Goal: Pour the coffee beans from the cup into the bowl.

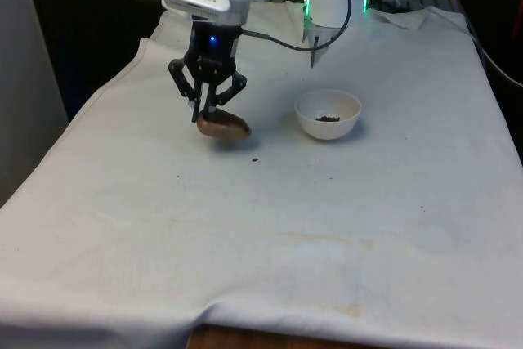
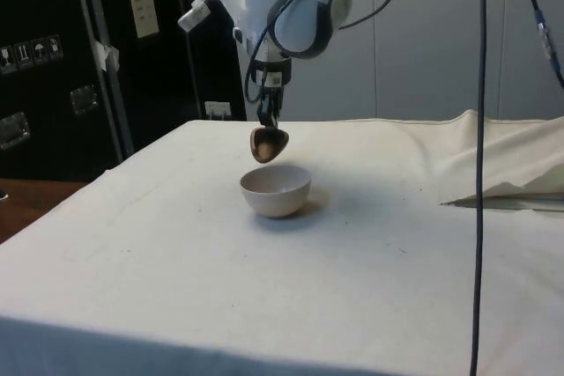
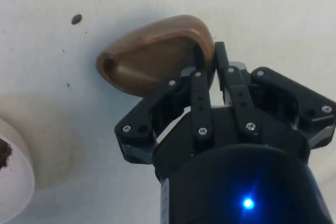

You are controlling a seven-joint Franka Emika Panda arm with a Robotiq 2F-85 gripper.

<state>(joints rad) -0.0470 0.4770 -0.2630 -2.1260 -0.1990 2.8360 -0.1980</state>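
Most of the pour looks done: coffee beans [image 1: 328,118] lie in the white bowl [image 1: 328,126], one stray bean [image 1: 255,160] sits on the counter [image 1: 270,226], and the end effector [image 1: 210,112], clamped on the brown cup's [image 1: 223,127] rim, holds it tipped beside the bowl, leaving only set-down.

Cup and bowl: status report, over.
Pincer shut on brown cup rim, cup tipped, off the cloth. White bowl holds beans, to the front view's right. One stray bean on the cloth; nothing blocking.
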